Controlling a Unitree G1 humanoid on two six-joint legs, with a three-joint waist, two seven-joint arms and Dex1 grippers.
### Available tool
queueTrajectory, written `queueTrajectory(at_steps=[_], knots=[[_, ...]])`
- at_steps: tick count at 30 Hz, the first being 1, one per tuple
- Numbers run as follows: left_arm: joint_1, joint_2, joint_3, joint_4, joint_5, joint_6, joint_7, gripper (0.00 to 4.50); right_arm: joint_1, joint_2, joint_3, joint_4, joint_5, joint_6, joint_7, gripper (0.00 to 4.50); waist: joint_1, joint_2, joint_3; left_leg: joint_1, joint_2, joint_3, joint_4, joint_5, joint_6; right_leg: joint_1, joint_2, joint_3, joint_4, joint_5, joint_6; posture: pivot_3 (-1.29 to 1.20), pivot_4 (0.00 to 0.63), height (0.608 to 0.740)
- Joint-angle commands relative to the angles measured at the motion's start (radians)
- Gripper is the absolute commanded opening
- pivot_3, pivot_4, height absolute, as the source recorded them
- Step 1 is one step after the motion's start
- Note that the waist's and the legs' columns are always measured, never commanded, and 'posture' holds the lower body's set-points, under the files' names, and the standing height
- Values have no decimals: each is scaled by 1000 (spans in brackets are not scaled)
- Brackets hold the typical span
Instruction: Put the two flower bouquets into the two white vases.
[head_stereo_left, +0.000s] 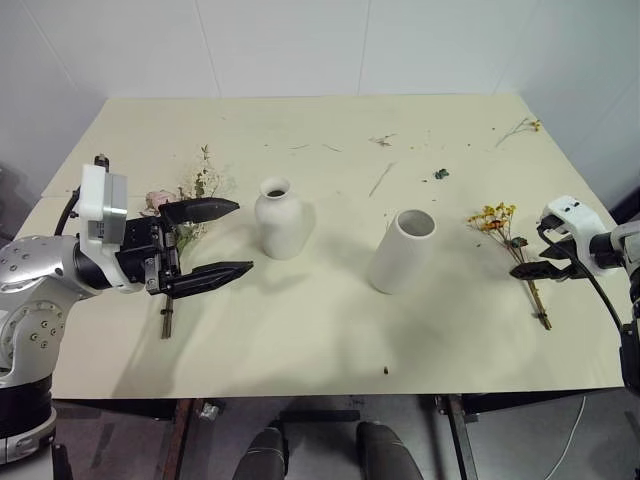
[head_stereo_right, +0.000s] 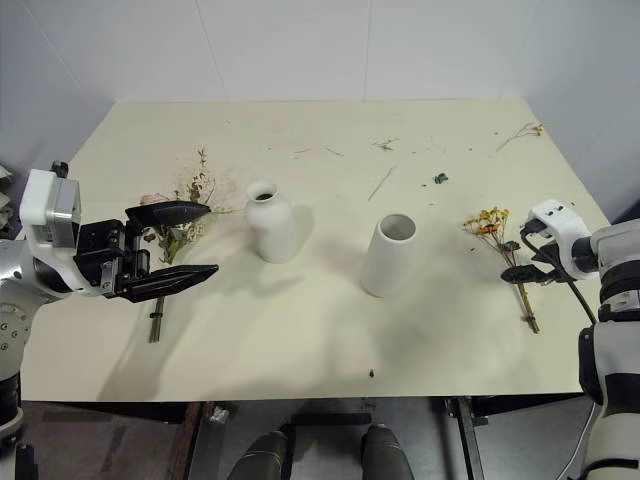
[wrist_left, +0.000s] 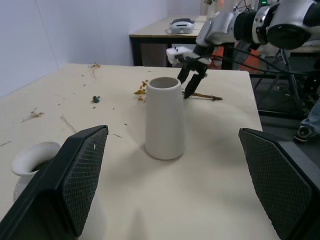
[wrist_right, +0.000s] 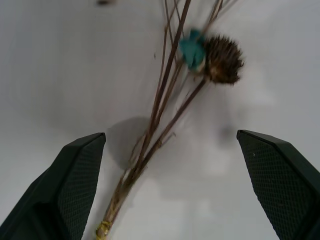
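On table (head_stereo_left: 330, 330): 2 vases (head_stereo_left: 280, 222) (head_stereo_left: 402, 252), 2 bouquets (head_stereo_left: 190, 195) (head_stereo_left: 505, 235), approx 7 scraps (head_stereo_left: 382, 140).

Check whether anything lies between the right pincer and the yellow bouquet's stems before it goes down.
Nothing visible does. The right pincer hangs open straight over the thin stems of the yellow bouquet, with bare table on both sides of them. The cylinder vase stands apart, well toward the table's middle.
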Motion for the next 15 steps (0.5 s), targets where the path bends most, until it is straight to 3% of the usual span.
queueTrajectory(at_steps=[1,12,15], knots=[[14,21,47,-44,-26,3,17,4500,-8,5,10,22,-36,-26,-25,3887,-1,0,0,0,0,0,0,0,0,0,0,0,0,0,0,0,150,740],[-49,21,1,-2,-12,-17,2,4500,-38,18,-55,55,1,-80,-108,182,2,-2,-1,1,-1,2,11,1,1,7,0,2,0,3,0,0,150,740],[-88,12,-25,33,4,-33,-9,4500,-59,10,-148,38,71,-92,-155,20,0,-2,-1,2,0,6,11,1,1,6,0,6,0,3,0,0,150,740]])
